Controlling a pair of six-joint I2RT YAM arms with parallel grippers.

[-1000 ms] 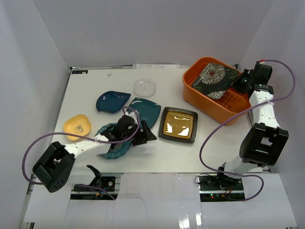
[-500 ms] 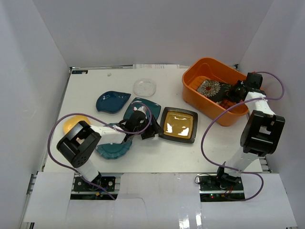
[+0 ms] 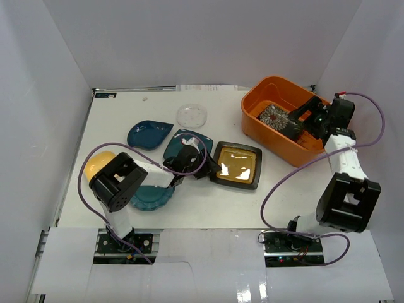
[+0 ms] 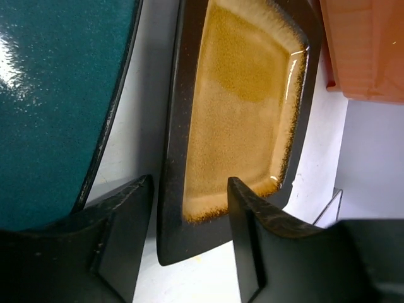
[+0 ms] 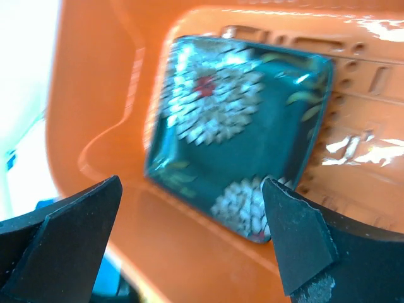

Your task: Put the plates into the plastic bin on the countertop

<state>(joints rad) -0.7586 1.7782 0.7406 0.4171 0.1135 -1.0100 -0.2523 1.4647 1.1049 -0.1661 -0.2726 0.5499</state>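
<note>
The black floral plate [image 3: 276, 117] [image 5: 240, 126] lies loose on the floor of the orange plastic bin [image 3: 271, 137] [image 5: 120, 82]. My right gripper [image 3: 302, 120] [image 5: 189, 233] hovers over it, open wide and holding nothing. My left gripper [image 3: 211, 169] [image 4: 189, 208] is open, with its fingers [image 4: 120, 240] on either side of the near black rim of the amber square plate [image 3: 237, 165] [image 4: 240, 107]; a gap shows at the outer finger. On the countertop [image 3: 284, 189] lie the teal square plate [image 3: 189, 140] [image 4: 57, 95], dark-blue leaf plate [image 3: 148, 134], teal scalloped plate [image 3: 151, 197] and yellow plate [image 3: 96, 165].
A clear round dish [image 3: 192, 115] sits near the back of the countertop. White walls close in on the left, back and right. The bin's corner [image 4: 366, 50] shows beyond the amber plate in the left wrist view. Purple cables loop beside both arms.
The right gripper opened and let go of the floral plate, which dropped flat into the bin. The left gripper moved right from the scalloped plate to the amber plate's edge, its jaws narrowing.
</note>
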